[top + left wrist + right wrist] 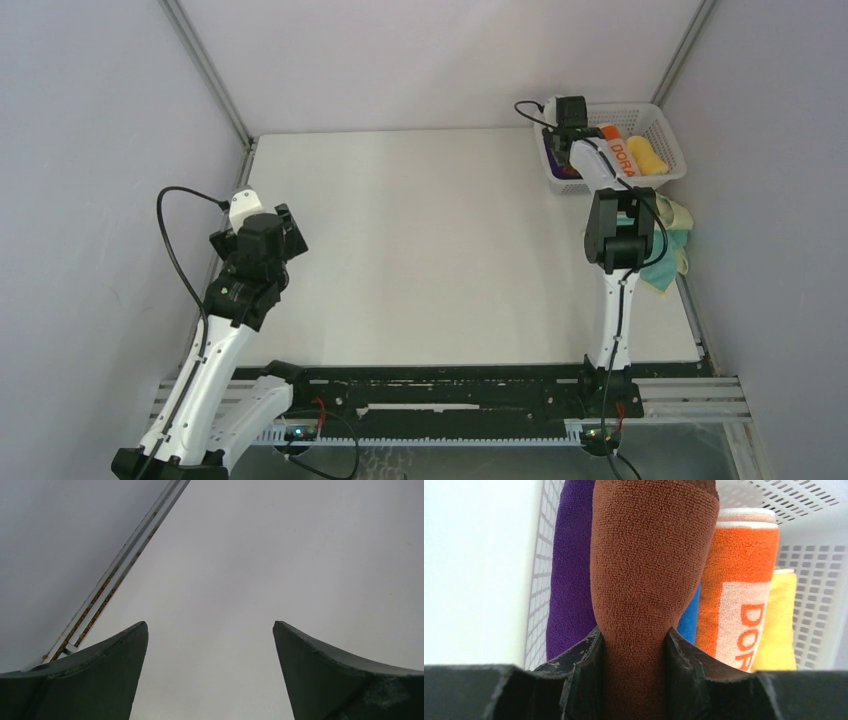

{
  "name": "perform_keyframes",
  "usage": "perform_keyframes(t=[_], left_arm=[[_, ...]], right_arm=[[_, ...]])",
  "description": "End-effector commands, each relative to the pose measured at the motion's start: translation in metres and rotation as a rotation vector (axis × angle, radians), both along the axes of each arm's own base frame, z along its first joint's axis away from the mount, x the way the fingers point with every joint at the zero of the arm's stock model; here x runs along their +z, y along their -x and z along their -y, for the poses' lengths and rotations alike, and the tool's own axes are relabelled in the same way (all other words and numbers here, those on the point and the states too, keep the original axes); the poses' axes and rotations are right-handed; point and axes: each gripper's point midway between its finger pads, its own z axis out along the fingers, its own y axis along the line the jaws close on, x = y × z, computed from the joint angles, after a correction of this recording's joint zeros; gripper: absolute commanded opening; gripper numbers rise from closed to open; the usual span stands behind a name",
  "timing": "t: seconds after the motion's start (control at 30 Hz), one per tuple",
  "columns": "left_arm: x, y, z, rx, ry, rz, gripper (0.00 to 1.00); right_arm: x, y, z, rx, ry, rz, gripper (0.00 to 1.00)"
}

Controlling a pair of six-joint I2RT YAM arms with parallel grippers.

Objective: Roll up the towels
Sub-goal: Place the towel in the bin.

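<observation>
A rust-brown towel [649, 555], rolled into a thick bundle, is clamped between the jaws of my right gripper [633, 630], which are shut on its near end. It hangs over the left part of the white basket [809, 510]. From above, my right gripper [562, 148] reaches into the basket [668, 128] at the far right, and the arm hides the brown towel. The teal towel [672, 242], cream side partly up, lies crumpled at the table's right edge behind the right arm. My left gripper [210, 625] is wide open over bare table on the left [290, 232].
The basket holds a purple roll [571, 570], a blue roll [689, 620], an orange roll lettered "DORA" [736, 580] and a yellow roll [779, 615]. Grey walls close in on the left, back and right. A metal rail [115, 575] runs along the left edge.
</observation>
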Motion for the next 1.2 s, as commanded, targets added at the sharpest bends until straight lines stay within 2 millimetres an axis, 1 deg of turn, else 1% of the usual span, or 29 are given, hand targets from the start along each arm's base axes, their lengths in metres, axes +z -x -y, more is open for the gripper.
perform_keyframes(t=[0.0,0.2,0.3,0.4,0.47,0.57,0.67,0.83,0.97,1.07,1.13,1.17], left_arm=[[0.002,-0.004,-0.001,-0.001,-0.016,0.022,1.00],[0.002,-0.004,0.000,-0.006,-0.012,0.024,1.00],[0.002,-0.004,0.001,-0.009,-0.010,0.024,1.00],[0.001,-0.004,0.001,-0.012,-0.007,0.026,1.00],[0.001,-0.004,0.002,-0.014,-0.005,0.026,1.00],[0.002,-0.003,0.002,-0.017,-0.001,0.034,1.00],[0.004,-0.002,0.002,-0.020,0.001,0.042,1.00],[0.008,0.002,0.005,-0.032,0.002,0.061,1.00],[0.011,0.005,0.007,-0.044,0.005,0.081,1.00],[0.015,0.007,0.008,-0.049,0.006,0.098,1.00],[0.018,0.010,0.009,-0.056,0.008,0.115,1.00],[0.019,0.011,0.010,-0.062,0.009,0.119,1.00]], right_arm=[[-0.015,0.013,-0.008,0.003,-0.135,-0.076,0.28],[-0.029,0.018,-0.007,-0.033,-0.227,-0.139,0.32],[-0.038,0.020,-0.011,-0.036,-0.254,-0.164,0.34],[-0.045,0.020,-0.017,-0.045,-0.291,-0.178,0.41],[-0.048,0.020,-0.019,-0.057,-0.312,-0.183,0.45],[-0.040,0.018,-0.023,-0.071,-0.341,-0.166,0.52],[-0.017,0.015,-0.026,-0.083,-0.370,-0.117,0.56],[0.033,0.009,-0.030,-0.094,-0.410,-0.004,0.62],[0.072,0.009,-0.031,-0.106,-0.420,0.081,0.65],[0.097,0.013,-0.026,-0.136,-0.415,0.133,0.66],[0.113,0.020,-0.021,-0.165,-0.407,0.160,0.67],[0.126,0.026,-0.019,-0.181,-0.406,0.184,0.67]])
